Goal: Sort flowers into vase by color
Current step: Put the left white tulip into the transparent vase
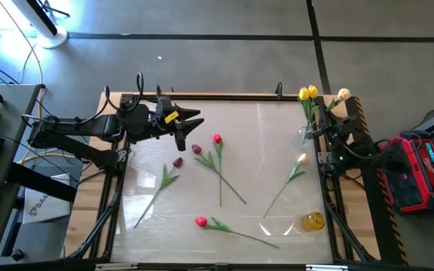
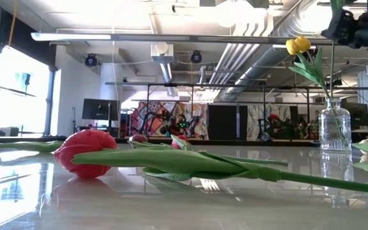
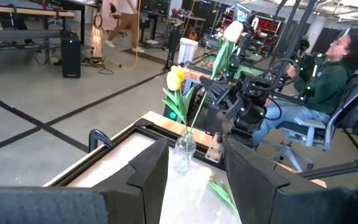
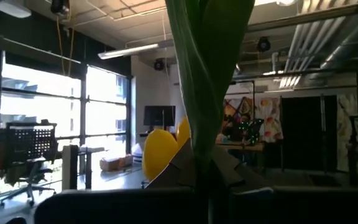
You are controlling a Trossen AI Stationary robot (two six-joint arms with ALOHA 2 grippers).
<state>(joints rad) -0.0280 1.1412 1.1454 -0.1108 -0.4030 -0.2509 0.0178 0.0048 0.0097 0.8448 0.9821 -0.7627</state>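
Here your right gripper (image 1: 336, 113) sat at the table's far right corner, its fingers shut on the green stem of a peach tulip (image 1: 343, 95) whose head stood up beside the glass vase (image 1: 305, 135); in its own wrist view that stem (image 4: 205, 93) filled the middle, with the yellow tulips (image 4: 161, 154) just behind it. The vase held those two yellow tulips (image 1: 307, 92), and it stood just beside your right gripper. Your left gripper (image 1: 194, 120) hung over the far left part of the white table (image 1: 277, 158), its fingers (image 3: 146, 171) partly apart and holding nothing. On the table near it lay two dark maroon tulips (image 1: 197, 149) and a red tulip (image 1: 217, 139), their stems running toward the near edge. A second peach tulip (image 1: 301, 159) lay toward the right, below the vase. Another red tulip (image 1: 200, 221) lay near the front edge, large in the low view (image 2: 85, 152). A small yellow vase (image 1: 313, 220) stood upright at the near right corner. In your left wrist view a person (image 3: 319, 81) sat in a chair beyond the table.
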